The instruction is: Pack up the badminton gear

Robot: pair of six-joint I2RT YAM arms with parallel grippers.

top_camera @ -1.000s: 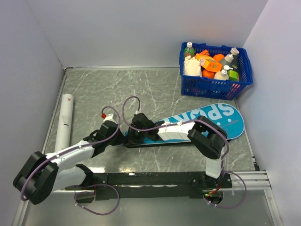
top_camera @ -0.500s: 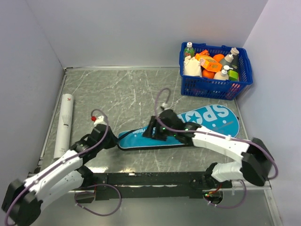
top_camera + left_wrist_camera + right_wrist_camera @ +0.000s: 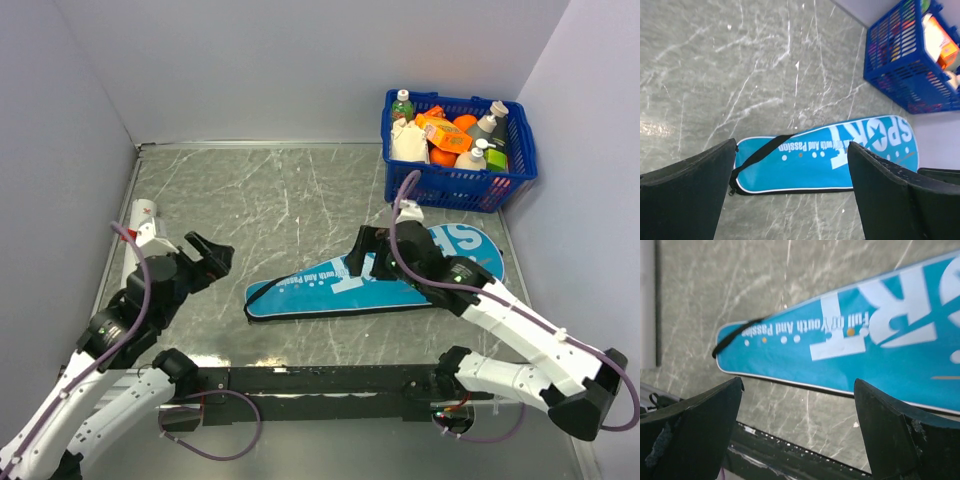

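The blue racket-shaped bag (image 3: 320,292), lettered SPORT in white, lies flat on the marble table with its narrow end and black strap to the left. It also shows in the left wrist view (image 3: 825,165) and the right wrist view (image 3: 850,350). My left gripper (image 3: 208,258) (image 3: 791,145) hangs open, left of the bag's narrow end and clear of it. Above the bag's wide part, my right gripper (image 3: 372,252) (image 3: 798,382) is open and holds nothing. The long white tube (image 3: 141,216) with its red mark lies at the far left, mostly hidden behind my left arm.
A blue mesh basket (image 3: 460,165) (image 3: 905,70) full of bottles and packets stands at the back right corner. A black rail (image 3: 320,380) (image 3: 790,455) runs along the near edge. Walls close in the table on the left, back and right.
Both grippers have opened and let go of the bag. My left arm has drawn back to the left, my right arm toward the wide end. The bag now lies free.
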